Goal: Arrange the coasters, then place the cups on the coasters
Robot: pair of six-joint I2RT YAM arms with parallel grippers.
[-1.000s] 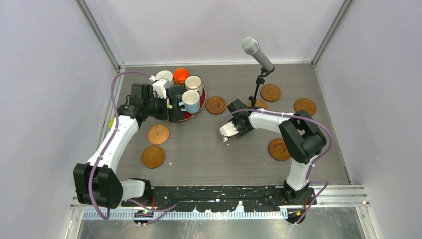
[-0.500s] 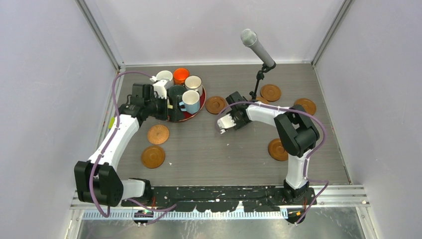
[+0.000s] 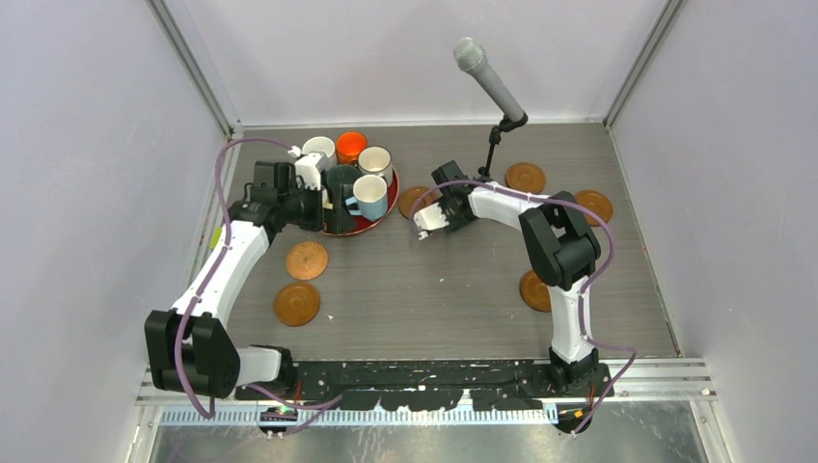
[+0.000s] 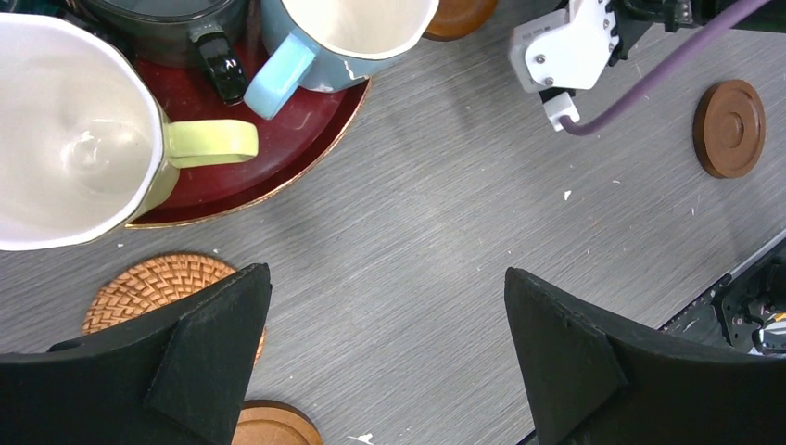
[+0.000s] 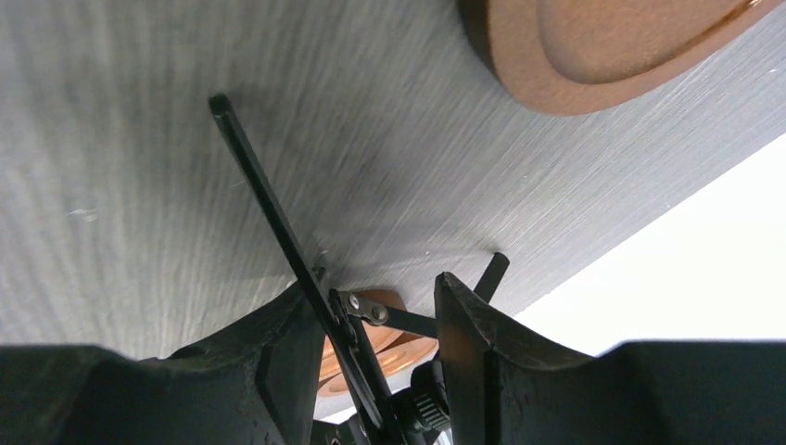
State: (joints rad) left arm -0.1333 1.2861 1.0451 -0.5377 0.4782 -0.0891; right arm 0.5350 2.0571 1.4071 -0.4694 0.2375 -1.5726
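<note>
Left arm reaches forward, its claw (image 4: 385,283) spread wide beside the red tray (image 4: 278,134). Right arm bends leftward, its claw (image 5: 375,301) straddling the microphone stand (image 5: 269,188); grasp indeterminable.

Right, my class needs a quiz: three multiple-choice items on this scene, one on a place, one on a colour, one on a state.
1. Where does the woven coaster lie? A on the bare table beside the tray; B under a mug; C in a pincer.
2. What colour is the tray? A blue; B red; C white.
3. How does the left pincer stand? A shut on a mug; B shut on a coaster; C open, empty.
Answers: A, it lies flat just outside the tray's rim; B, its bare floor shows red; C, its fingers stand wide apart with only table between.
</note>
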